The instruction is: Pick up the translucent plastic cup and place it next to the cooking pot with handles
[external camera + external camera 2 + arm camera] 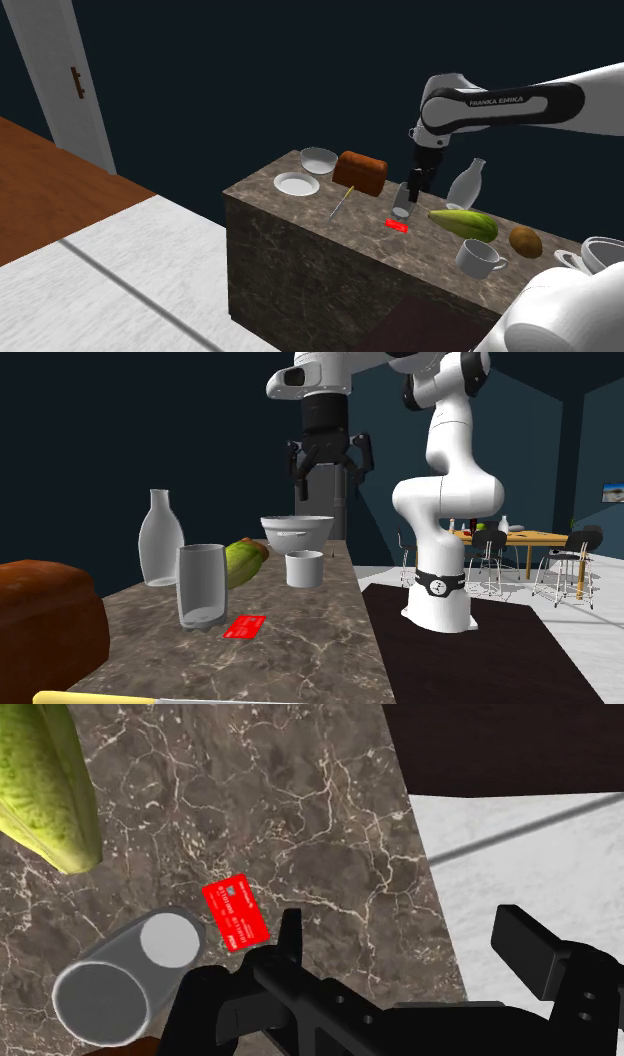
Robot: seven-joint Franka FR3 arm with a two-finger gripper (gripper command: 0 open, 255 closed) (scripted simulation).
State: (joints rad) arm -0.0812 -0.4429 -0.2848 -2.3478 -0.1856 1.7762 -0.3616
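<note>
Shoulder view: cooking pot [605, 250] half hidden behind the white arm [560, 310], cut by the right edge. Second exterior view: bread loaf [45, 622] cut at the left edge; yellow knife handle [95, 698] clipped at the bottom; green fruit [245, 560] partly behind the cup [201, 585]. Wrist view: fruit runs out of frame; red card [235, 912], print too small to read.

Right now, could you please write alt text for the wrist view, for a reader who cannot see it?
The open black claw hangs over a dark marble counter, holding nothing. Near one finger are an upright grey see-through cup and a red card lying flat, with a green fruit beyond them.
</note>
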